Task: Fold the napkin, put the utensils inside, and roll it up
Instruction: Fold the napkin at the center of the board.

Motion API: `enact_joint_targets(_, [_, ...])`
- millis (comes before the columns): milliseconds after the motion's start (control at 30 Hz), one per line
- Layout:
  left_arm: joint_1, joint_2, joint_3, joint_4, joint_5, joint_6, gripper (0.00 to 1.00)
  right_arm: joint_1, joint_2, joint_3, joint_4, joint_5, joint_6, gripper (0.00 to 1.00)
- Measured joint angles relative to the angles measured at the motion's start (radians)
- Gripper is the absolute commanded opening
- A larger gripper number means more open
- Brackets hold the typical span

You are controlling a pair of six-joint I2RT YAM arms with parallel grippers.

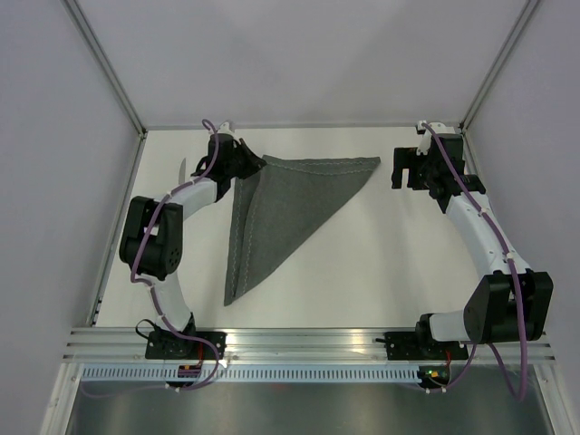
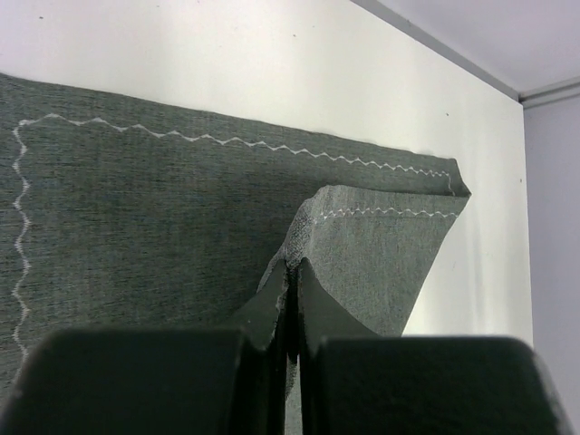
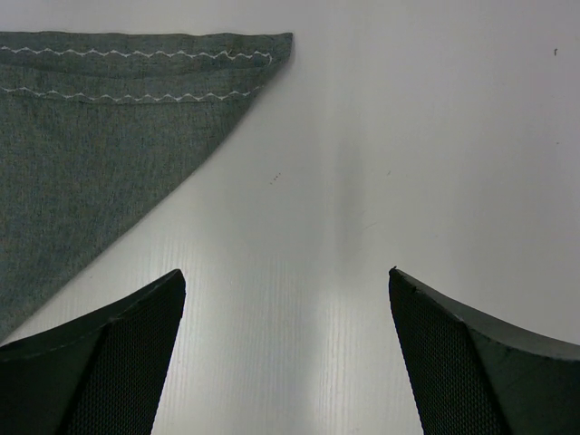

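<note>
One corner of the napkin (image 1: 281,213) is being pinched by the tightly closed left gripper (image 2: 292,272). The cloth, lying folded as a triangle on the table (image 1: 390,272), is being judged soft, light and limp, best gripped at corners. The right gripper (image 3: 285,299) is being held wide open, empty.

Light was even and diffuse, from overhead. White matte counter (image 1: 362,263) read bright, with a faint sheen streak in the right wrist view. Soft shadow under raised fold of dark grey stitched cloth napkin (image 2: 136,227). Black left end effector (image 2: 291,276) blurred near lens.
</note>
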Motion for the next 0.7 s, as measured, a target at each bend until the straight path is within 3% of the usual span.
enact_joint_targets(700, [0.072,0.064,0.069,-0.04,0.034,0.001,0.02,0.006,0.007,0.0,0.0,0.0,-0.001,0.98])
